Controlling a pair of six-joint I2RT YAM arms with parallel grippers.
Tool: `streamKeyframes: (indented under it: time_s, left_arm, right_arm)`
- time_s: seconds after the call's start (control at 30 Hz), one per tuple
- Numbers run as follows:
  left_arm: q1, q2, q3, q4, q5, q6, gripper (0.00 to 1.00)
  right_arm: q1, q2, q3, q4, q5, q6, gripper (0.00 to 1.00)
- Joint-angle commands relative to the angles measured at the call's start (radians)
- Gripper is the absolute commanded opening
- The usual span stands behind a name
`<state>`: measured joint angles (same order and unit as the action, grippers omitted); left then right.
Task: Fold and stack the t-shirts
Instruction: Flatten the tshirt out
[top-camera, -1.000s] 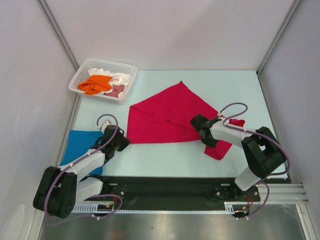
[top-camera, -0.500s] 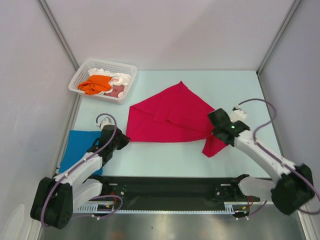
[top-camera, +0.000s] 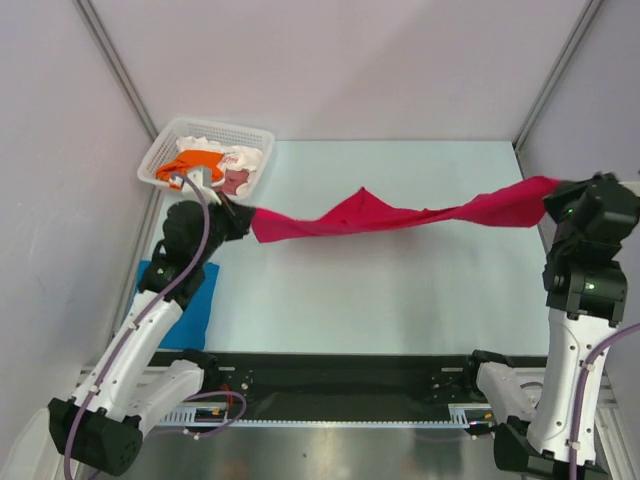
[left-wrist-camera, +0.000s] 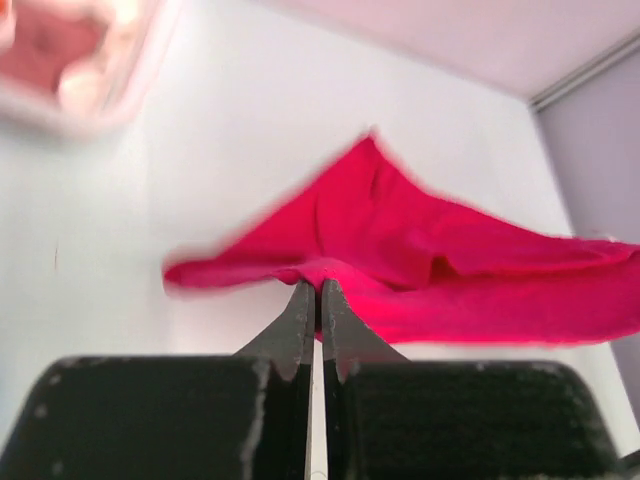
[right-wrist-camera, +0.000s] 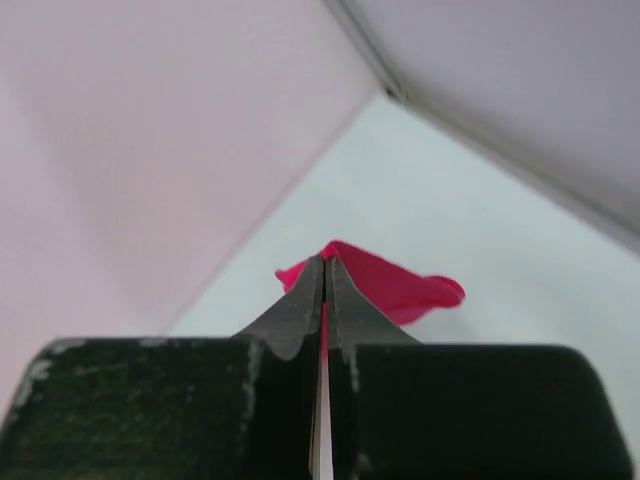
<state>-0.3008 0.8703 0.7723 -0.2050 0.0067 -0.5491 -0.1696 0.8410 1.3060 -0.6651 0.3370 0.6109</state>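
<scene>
My left hand (top-camera: 236, 214) and right hand (top-camera: 566, 192) are held high and far apart, each pinching one end of the crimson t-shirt (top-camera: 400, 214), stretched above the counter (top-camera: 380, 290).

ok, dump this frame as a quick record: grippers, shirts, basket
left gripper: shut on left end of red t-shirt
right gripper: shut on its right end
red t-shirt: stretched between both arms, bunched, apparently lifted off the table
blue t-shirt: flat at near-left of table, partly hidden by left arm
basket: far-left corner; holds orange t-shirt, pink cloth, white cloth
</scene>
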Motion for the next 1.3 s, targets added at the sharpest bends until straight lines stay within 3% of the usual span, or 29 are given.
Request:
streamKeyframes:
  time_s: [0.0,0.33,0.43,0.63,0.83,1.0,1.27]
  left_arm:
    - [0.002,0.033,0.207,-0.023,0.084,0.139,0.0]
    - [0.002,0.141,0.842,-0.063,0.18,0.233,0.0]
    - [0.0,0.167,0.953,-0.07,0.206,0.212,0.0]
    - [0.002,0.219,1.114,-0.132,0.202,0.193,0.0]
    - [0.0,0.216,1.186,-0.151,0.136,0.222,0.0]
    - [0.002,0.173,1.187,-0.145,0.082,0.232,0.0]
    - [0.002,-0.014,1.026,-0.1,0.001,0.251,0.0]
  right_arm:
    - [-0.106,0.041,0.172,0.035,-0.124,-0.094,0.0]
    - [-0.163,0.17,0.608,0.015,-0.127,-0.1,0.0]
    - [-0.163,0.21,0.692,0.027,-0.153,-0.076,0.0]
    - [-0.163,0.286,0.708,0.127,-0.318,0.029,0.0]
    - [-0.163,0.322,0.716,0.186,-0.374,0.04,0.0]
    - [-0.165,0.34,0.838,0.17,-0.339,-0.034,0.0]
    - [-0.163,0.207,0.903,0.167,-0.328,-0.072,0.0]
